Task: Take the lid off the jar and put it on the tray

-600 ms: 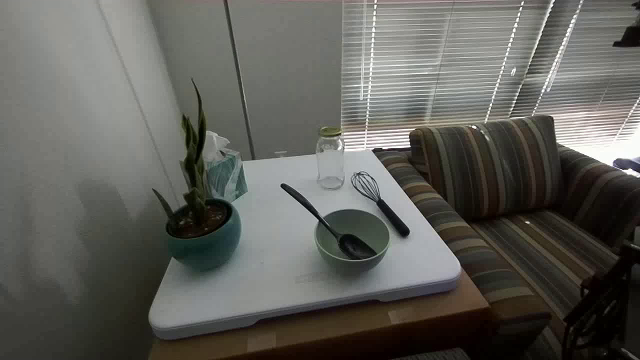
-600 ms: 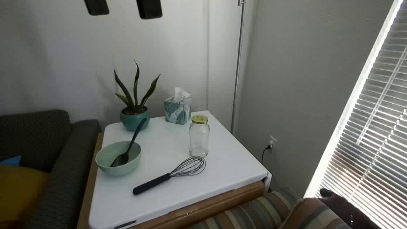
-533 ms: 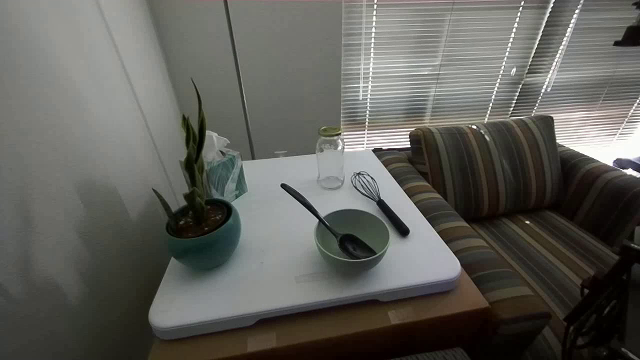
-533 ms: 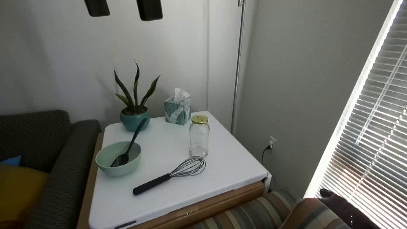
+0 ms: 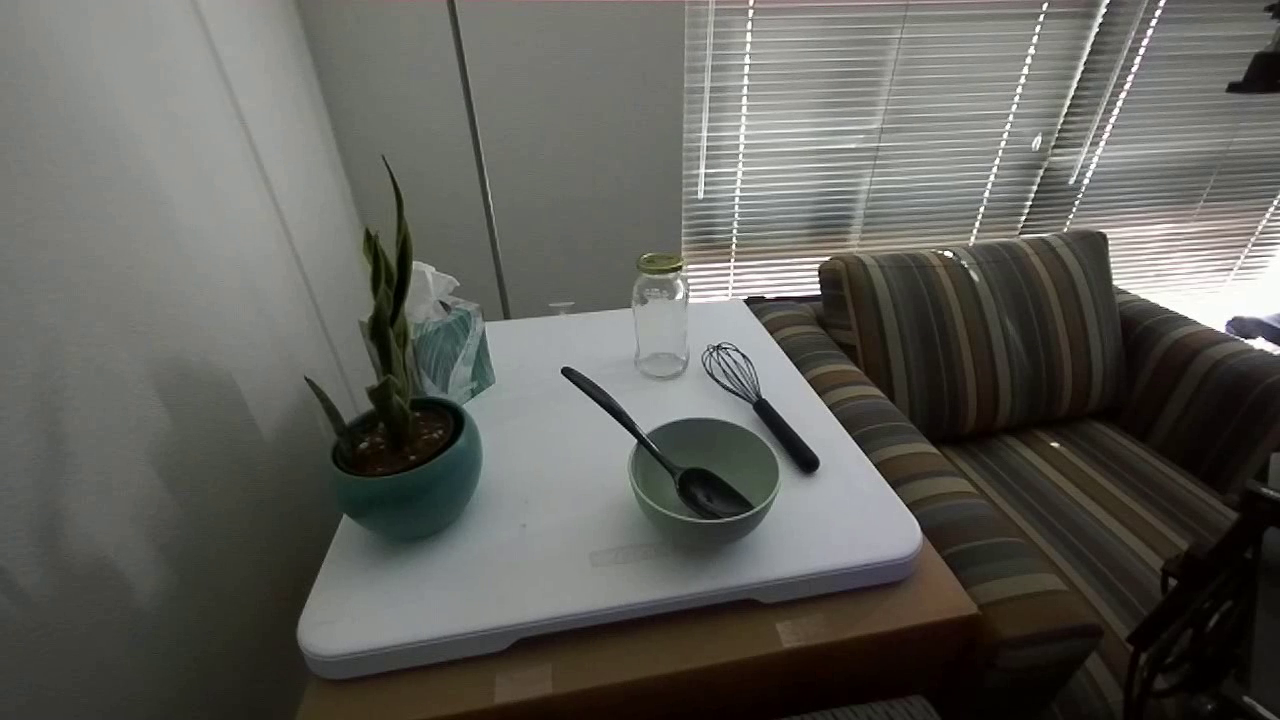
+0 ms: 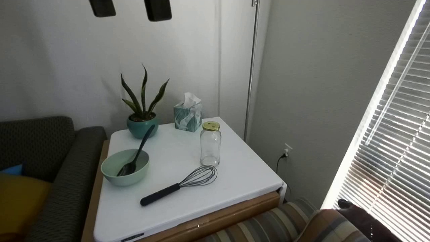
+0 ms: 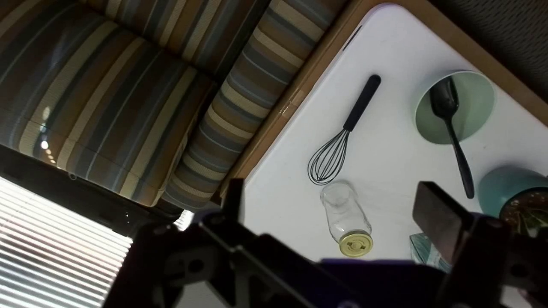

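your black two-fingered gripper (image 6: 131, 12) hangs from the top edge of an exterior view, well apart from the large, flat, white rectangular tray (image 6: 235, 178) with rounded corners. its fingers (image 7: 436, 216) are released and spread wide, as you can check in the wrist view. the round, gold-coloured metal lid (image 6: 211, 126) sits on the mouth of the tall, clear glass jar (image 6: 210, 148), and you see that jar standing upright on the tray in both exterior views. from the wrist, you get jar and lid between the two fingers, touching neither.

just beside the jar's base you have a wire whisk (image 6: 177, 187) with a black handle, lying flat on the tray. near that handle stands a pale green round bowl (image 6: 127, 181), and in it rests a black spoon (image 6: 129, 168), its shaft leaning over the rim. along an edge of the tray you find a glossy teal round plant pot (image 6: 136, 129) with pointed green leaves (image 6: 143, 94) rising from it, and near that a teal-and-white patterned, cube-shaped tissue box (image 6: 187, 118) with a white tissue (image 6: 191, 99) standing out of its top.

under the tray you can make out a brown, box-like base (image 5: 640, 650). alongside it, in an exterior view, is an armchair (image 5: 985, 340) in brown, grey and tan striped fabric, with white slatted blinds (image 5: 830, 140) behind it.
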Robot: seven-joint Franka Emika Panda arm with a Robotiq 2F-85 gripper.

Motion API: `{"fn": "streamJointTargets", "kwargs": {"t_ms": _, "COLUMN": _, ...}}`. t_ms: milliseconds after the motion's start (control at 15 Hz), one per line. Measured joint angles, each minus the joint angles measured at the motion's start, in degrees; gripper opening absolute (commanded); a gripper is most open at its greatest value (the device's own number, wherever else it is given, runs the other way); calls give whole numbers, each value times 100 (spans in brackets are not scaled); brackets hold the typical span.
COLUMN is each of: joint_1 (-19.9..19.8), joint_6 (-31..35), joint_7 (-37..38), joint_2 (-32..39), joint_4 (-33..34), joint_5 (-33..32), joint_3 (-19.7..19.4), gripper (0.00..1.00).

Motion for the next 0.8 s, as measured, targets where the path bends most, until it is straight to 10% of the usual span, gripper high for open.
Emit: {"fn": "streamJointTargets", "kwargs": {"t_ms": 800, "joint_1": 435, "joint_6": 1363, "joint_7": 78, "joint_2": 1120, "joint_4": -103, "joint_5": 1211, "joint_3": 434, "gripper": 100}}
